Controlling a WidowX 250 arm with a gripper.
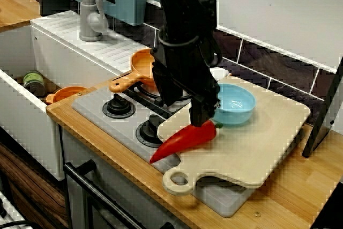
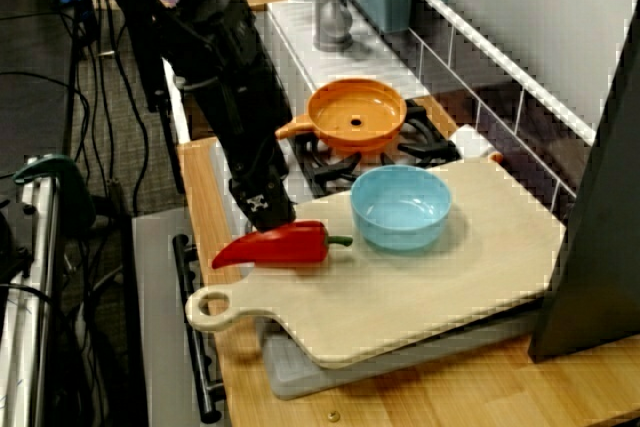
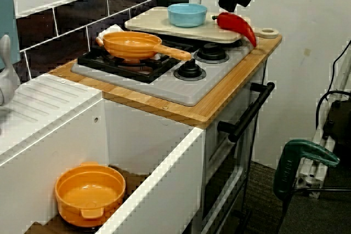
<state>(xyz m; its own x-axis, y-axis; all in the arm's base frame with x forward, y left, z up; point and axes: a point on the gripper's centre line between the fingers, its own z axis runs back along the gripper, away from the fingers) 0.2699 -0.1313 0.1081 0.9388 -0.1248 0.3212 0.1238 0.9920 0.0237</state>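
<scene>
A red pepper [image 1: 185,139] lies on the near corner of a pale wooden cutting board [image 1: 257,143], its tip hanging over the board's edge above the stove. My black gripper [image 1: 202,120] hangs at a slight tilt just over the pepper's stem end. Seen from the board end, the gripper [image 2: 265,212] stands just above the pepper. From the sink end, the gripper [image 3: 233,4] sits a little above the pepper [image 3: 235,23], and whether they touch is unclear. How the jaws stand is hidden by the arm. A light blue bowl [image 1: 236,103] sits empty on the board beside it.
An orange pan [image 1: 143,68] rests on the burner grate behind the arm, handle toward the stove knobs [image 1: 118,105]. A grey faucet [image 1: 91,20] stands at the sink, which holds an orange bowl [image 3: 90,193] and a can [image 1: 33,81]. A dark panel [image 2: 595,197] leans at the board's far end.
</scene>
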